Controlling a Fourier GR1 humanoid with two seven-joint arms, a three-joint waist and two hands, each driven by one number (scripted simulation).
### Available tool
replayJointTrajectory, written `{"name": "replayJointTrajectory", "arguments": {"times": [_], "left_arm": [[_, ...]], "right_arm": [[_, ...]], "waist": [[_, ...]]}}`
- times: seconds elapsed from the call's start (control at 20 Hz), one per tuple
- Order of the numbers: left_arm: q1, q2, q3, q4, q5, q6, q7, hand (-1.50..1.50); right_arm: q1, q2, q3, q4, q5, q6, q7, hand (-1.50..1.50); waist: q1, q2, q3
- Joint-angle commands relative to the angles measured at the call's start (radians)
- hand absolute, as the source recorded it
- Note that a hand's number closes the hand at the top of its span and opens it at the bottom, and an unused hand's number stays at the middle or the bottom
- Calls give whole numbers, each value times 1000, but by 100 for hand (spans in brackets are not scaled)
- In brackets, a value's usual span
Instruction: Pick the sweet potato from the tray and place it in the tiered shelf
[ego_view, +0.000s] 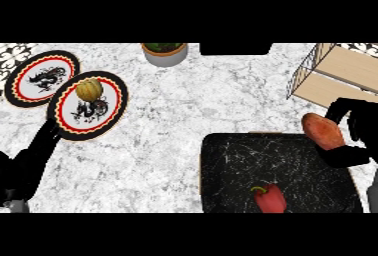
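The pick looks done: the right robot hand curls round the sweet potato, held over the far right corner of the tray, near the tiered shelf but not yet in it. Placing it is what remains.

The sweet potato is a lumpy orange-brown oblong. The tray is a black slab veined white (a glossy red pepper lies on it). The shelf seems to be pale boards in a thin wire frame, and the tabletop is grey-white marble. The left robot hand is a dark shape at lower left; I cannot tell its state.

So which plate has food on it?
The right-hand plate, nearer the tray: a yellowish melon sits on it. The left plate shows only its drawing.
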Motion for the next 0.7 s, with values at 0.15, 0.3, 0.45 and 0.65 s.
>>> {"name": "replayJointTrajectory", "arguments": {"times": [0.15, 0.3, 0.45, 0.65], "left_arm": [[-26, -3, 4, -9, 5, 5, 42, 0], [-39, 14, 13, -5, 10, -12, 44, 0], [-60, 22, 31, 29, 21, -27, 38, 0], [-8, -7, 5, -3, -14, -19, 0, 0]], "right_arm": [[-36, 31, -222, -279, -284, 141, 152, 150], [-65, 33, -295, -395, -381, 204, 293, 150], [-110, -22, -375, -437, -454, 226, 344, 150], [-239, -77, -399, -458, -534, 238, 513, 150]], "waist": [[-4, -1, 0], [0, -1, 0], [7, 3, 0], [17, 3, 0]]}}
